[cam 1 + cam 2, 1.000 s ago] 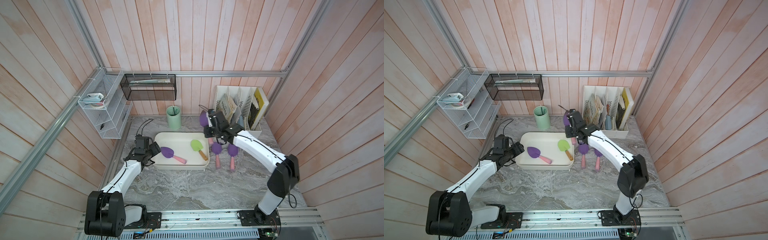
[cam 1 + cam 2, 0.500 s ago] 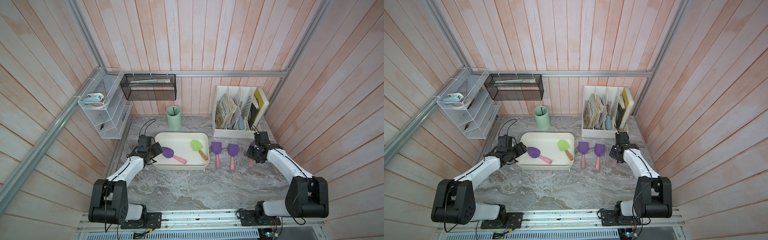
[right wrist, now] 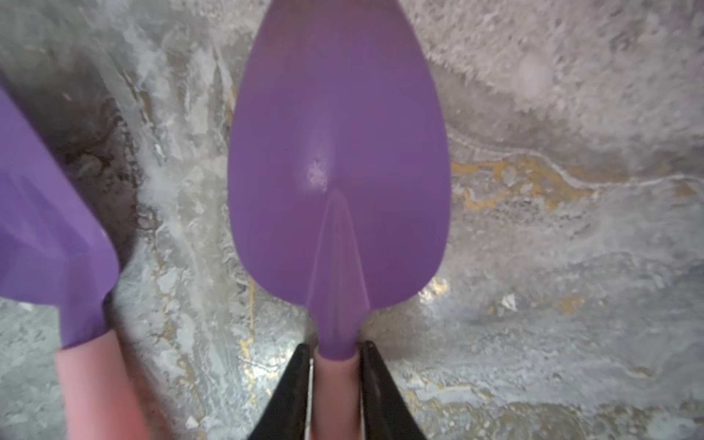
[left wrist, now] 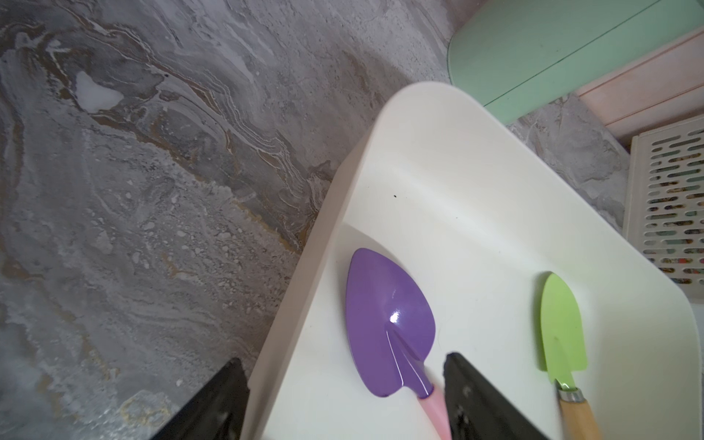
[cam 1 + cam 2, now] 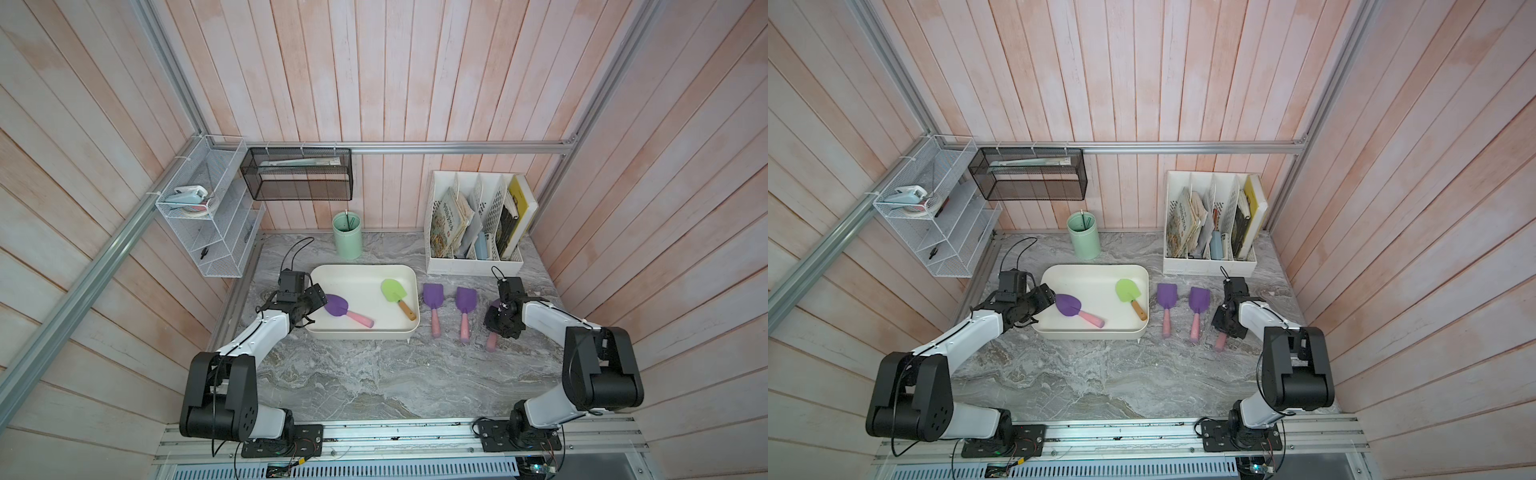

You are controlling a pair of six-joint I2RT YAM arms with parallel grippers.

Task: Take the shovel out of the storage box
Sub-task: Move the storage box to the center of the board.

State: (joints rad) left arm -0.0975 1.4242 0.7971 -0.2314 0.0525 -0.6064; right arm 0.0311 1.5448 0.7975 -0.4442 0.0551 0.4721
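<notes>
Jaws of the left gripper [image 4: 344,364] are spread wide astride the smooth cream storage box [image 5: 361,332] wall, beside the boxed purple shovel [image 5: 336,304]. Those of the right gripper [image 3: 336,346] are set close about the pink handle of a table shovel [image 3: 339,152]; a pinch cannot be confirmed. Five shovels are counted: two boxed, one a wooden-handled green shovel [image 5: 392,289]; three purple on the veined marble table [image 5: 374,374], two square-bladed shovels [image 5: 433,296] [image 5: 466,297] among them.

On the bench [image 5: 374,374] sits the storage box [image 5: 361,269]. Inside it, one shovel [image 5: 337,305] lies toward 9 o'clock, another shovel [image 5: 392,291] toward 3. At the box's 3 o'clock a third shovel [image 5: 432,297], fourth shovel [image 5: 465,299] and fifth shovel [image 5: 491,343] lie side by side. A cup [image 5: 348,241] stands at 12, a file rack [image 5: 473,266] at 2.
</notes>
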